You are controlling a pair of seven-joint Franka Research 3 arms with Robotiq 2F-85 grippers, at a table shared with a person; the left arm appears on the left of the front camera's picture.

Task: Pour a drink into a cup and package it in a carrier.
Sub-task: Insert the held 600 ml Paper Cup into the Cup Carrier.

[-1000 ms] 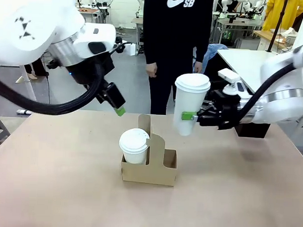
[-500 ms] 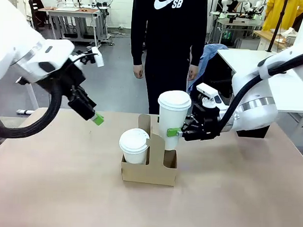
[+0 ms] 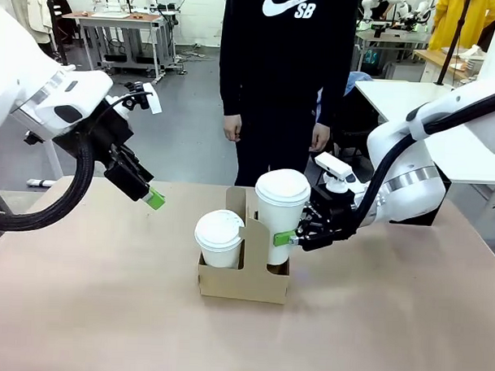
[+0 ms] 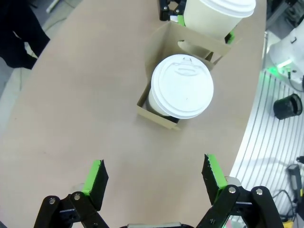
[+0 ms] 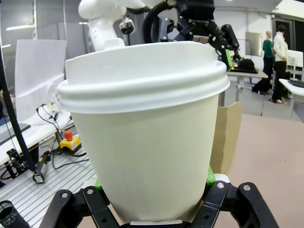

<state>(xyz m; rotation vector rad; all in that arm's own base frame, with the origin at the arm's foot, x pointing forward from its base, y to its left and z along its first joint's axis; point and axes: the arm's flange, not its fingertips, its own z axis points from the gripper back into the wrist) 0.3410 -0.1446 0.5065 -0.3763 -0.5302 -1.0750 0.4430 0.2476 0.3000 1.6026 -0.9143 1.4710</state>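
Cup [image 3: 280,215], white paper, domed lid, over cardboard carrier [image 3: 244,276].

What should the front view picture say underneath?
Right gripper lowers a tall white lidded paper cup into the brown cardboard carrier beside a shorter lidded cup.

A robotics lab: rows of workbenches [image 3: 123,22] (more robot arms [image 3: 384,7] behind).

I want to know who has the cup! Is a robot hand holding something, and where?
The right gripper grips the tall white lidded paper cup low on its side; the left gripper is empty.
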